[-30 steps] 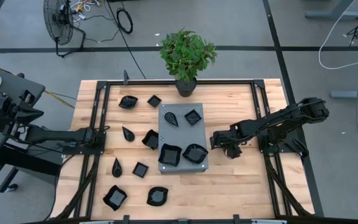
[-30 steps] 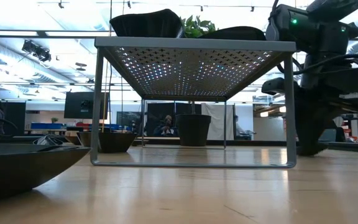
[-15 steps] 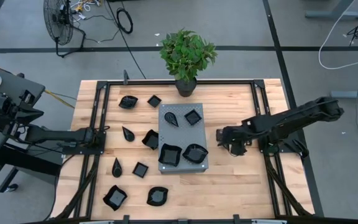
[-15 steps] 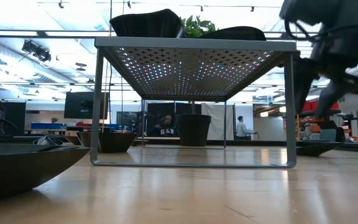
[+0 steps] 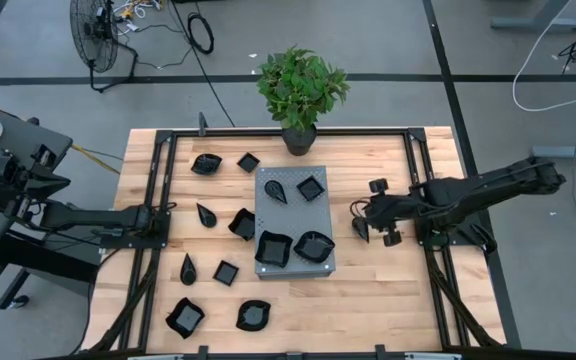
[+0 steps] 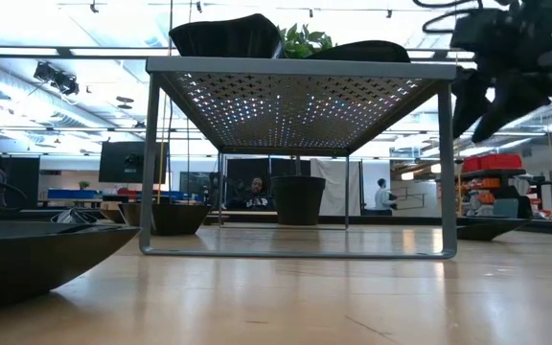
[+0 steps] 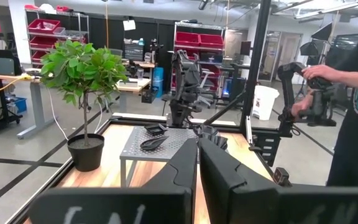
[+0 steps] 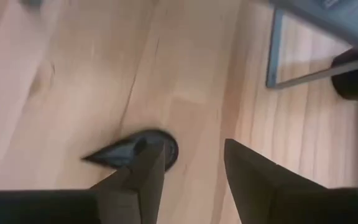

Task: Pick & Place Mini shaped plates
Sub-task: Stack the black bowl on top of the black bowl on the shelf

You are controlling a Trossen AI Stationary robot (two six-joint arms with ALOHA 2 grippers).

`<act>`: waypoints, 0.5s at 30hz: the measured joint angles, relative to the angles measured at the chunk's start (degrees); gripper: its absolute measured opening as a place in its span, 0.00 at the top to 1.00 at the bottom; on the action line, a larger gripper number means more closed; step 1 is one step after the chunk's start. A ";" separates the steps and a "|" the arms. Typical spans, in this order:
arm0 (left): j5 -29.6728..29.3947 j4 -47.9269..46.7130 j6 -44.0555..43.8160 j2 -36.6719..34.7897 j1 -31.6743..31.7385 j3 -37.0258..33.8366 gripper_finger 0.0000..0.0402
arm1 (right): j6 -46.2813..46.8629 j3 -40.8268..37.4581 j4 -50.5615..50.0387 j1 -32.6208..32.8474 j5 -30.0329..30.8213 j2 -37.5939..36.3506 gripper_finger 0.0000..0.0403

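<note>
Now, in the high view your right gripper (image 5: 364, 222) has pulled back from the grey perforated stand (image 5: 292, 220); a second ago it sat just beside the stand's right edge, and it hangs over bare wood of the table (image 5: 388, 290), apart from the stand. A small teardrop plate (image 5: 360, 230) lies on the table right under it, which the earlier frame did not show there. Four plates stay on the stand, among them the wavy-edged plate (image 5: 313, 245) at its near right corner. The other plates remain scattered left of the stand. Your left gripper (image 5: 164, 215) waits at the table's left edge, unchanged.

From the low view, you see what the top camera cannot: the stand is a raised shelf on legs, two plates showing above its top, and the right gripper (image 6: 482, 101) hangs above the tabletop beside the stand's right leg.

In the left wrist view, your left fingers (image 7: 188, 171) sit pressed together, and a person (image 7: 353, 93) stands beyond the table.

In the right wrist view, your right fingers (image 8: 148, 174) stand apart, holding nothing, with the teardrop plate (image 8: 126, 151) lying on the wood beneath them.
</note>
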 joint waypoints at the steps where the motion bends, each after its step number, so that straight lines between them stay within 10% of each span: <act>1: 0.00 0.00 0.02 0.00 0.02 0.02 0.94 | 0.88 0.25 0.13 0.00 0.01 -0.32 0.59; 10: 0.00 0.01 0.03 0.00 0.00 0.01 0.94 | -4.65 2.55 5.48 -3.43 2.87 -1.24 0.59; 15: 0.00 0.02 0.02 0.01 0.00 0.02 0.94 | 8.69 9.18 4.22 -4.99 2.79 -1.16 0.59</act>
